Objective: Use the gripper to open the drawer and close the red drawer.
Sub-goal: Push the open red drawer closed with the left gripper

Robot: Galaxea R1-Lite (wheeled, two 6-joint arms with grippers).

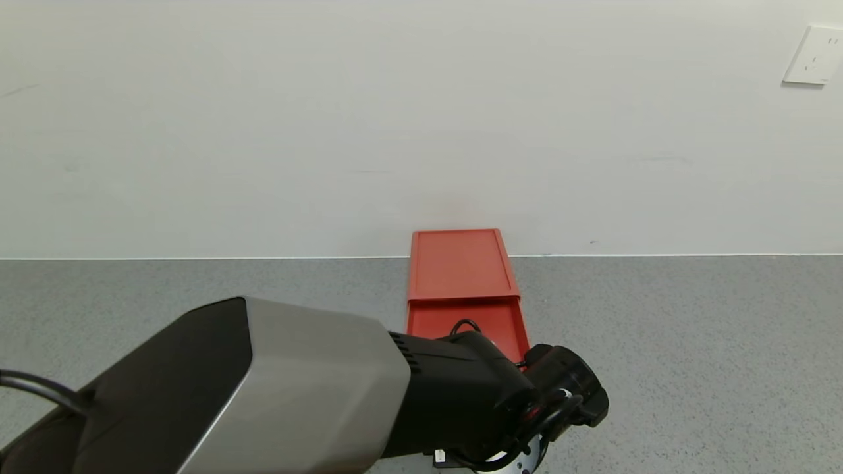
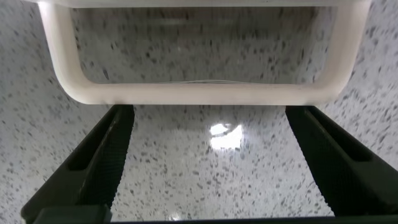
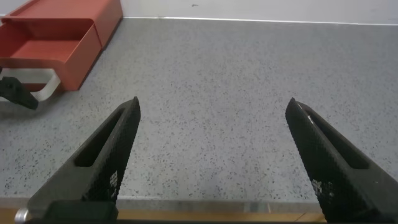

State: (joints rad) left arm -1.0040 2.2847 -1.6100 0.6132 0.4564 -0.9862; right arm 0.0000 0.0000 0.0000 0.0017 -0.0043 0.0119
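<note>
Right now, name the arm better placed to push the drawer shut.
Left. The left gripper is open right at the white handle of the pulled-out drawer. The right gripper hangs open over bare table, off to the drawer's side.

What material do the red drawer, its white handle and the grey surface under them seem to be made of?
The red drawer looks like moulded plastic: uniform orange-red, smooth matte walls. Its white handle seems glossy plastic, rounded and seamless. The surface appears to be speckled grey stone or a laminate imitating it; it shows a soft light reflection in the left wrist view.
</note>
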